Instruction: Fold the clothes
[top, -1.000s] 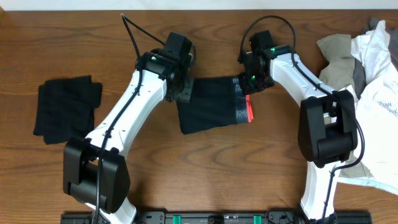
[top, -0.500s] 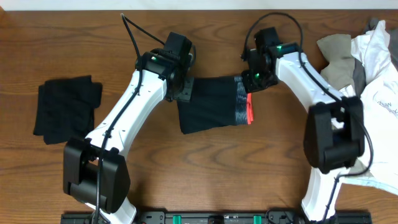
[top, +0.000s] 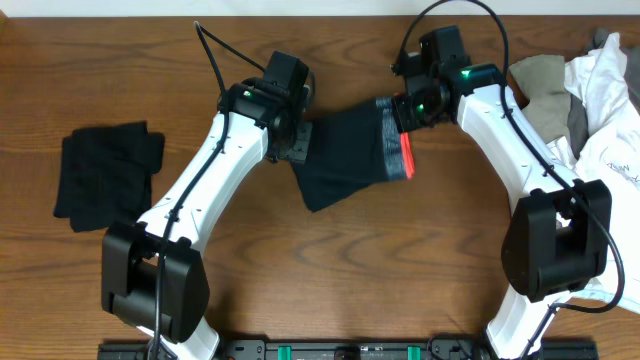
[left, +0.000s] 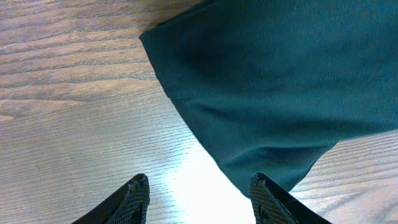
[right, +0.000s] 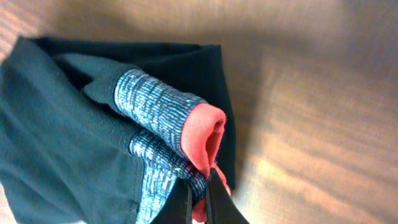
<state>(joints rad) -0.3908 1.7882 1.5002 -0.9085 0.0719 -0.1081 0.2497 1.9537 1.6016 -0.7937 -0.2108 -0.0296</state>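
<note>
Dark teal shorts (top: 345, 155) with a grey-blue waistband and red lining lie mid-table, partly lifted at the right end. My right gripper (top: 400, 118) is shut on the waistband (right: 186, 158) and holds it up off the wood. My left gripper (top: 297, 150) is open and empty above the bare wood at the shorts' left edge; the teal cloth (left: 273, 81) lies just ahead of its fingers (left: 198, 202). A folded black garment (top: 105, 172) lies at the far left.
A heap of unfolded clothes, white (top: 605, 110) and khaki (top: 540, 85), lies at the right edge. Black cables loop over the back of the table behind both arms.
My right gripper has risen with the waistband, pulling the shorts up and skewing them. The left arm has not moved.
</note>
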